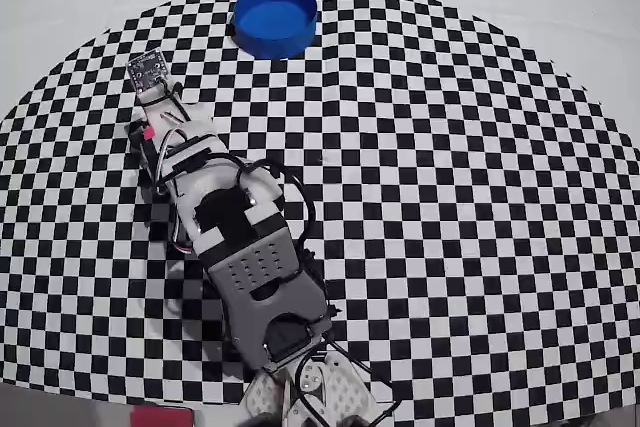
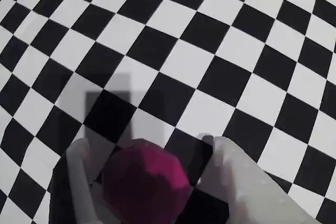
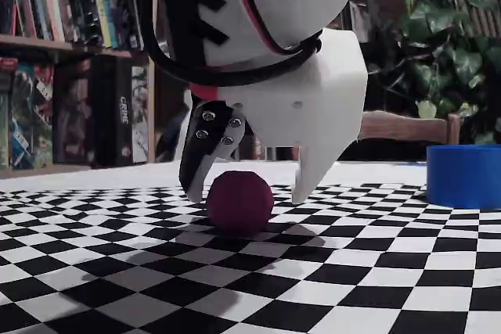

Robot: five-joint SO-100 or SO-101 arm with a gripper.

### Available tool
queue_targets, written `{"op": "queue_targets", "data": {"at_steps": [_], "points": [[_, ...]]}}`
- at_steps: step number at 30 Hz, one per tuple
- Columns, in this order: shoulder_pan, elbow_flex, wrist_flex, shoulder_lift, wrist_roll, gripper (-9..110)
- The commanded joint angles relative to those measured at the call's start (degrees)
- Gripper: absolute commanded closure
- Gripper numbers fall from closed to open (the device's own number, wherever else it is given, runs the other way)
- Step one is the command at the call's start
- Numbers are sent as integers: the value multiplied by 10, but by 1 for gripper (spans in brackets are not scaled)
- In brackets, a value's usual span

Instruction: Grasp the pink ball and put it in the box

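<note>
- My fingers point(image 3: 244, 195) stand spread, one to each side of the pink ball point(image 3: 239, 199), tips down close to the table point(image 3: 376, 271). They are not yet closed on it.
- In the fixed view the dark finger point(image 3: 205, 156) comes down just beside the ball's left flank, perhaps touching it, while the white finger point(image 3: 317, 163) hangs a little apart on its right, with a slim gap showing between the two.
- The wrist view agrees: the ball point(image 2: 146, 182) lies right between my two fingers point(image 2: 236, 182), deep in the span rather than out at the tips, so it lies straight in the line of closing (a sphere has no long axis, so no turning of the wrist is called for).
- The ball rests on the checkered cloth and looks unlifted; its underside meets the squares in the fixed view.
- From above I cannot see the ball at all, since my own arm point(image 1: 240, 247) covers it; my wrist end sits toward the table's left edge in that view.
- The box point(image 1: 275, 18) stands well apart, near the far edge of the table in the overhead view, beyond my wrist and to its right.
- My judgement: the next move is simply to close. The white finger has more ground to cover, so the ball may roll slightly toward the dark one as I squeeze.
</note>
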Motion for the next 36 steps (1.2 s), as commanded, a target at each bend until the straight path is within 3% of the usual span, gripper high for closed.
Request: {"op": "queue_targets", "data": {"at_steps": [1,36], "points": [[-3,-22,-7,1,3,75],[-3,-23,-7,-12,3,75]]}}
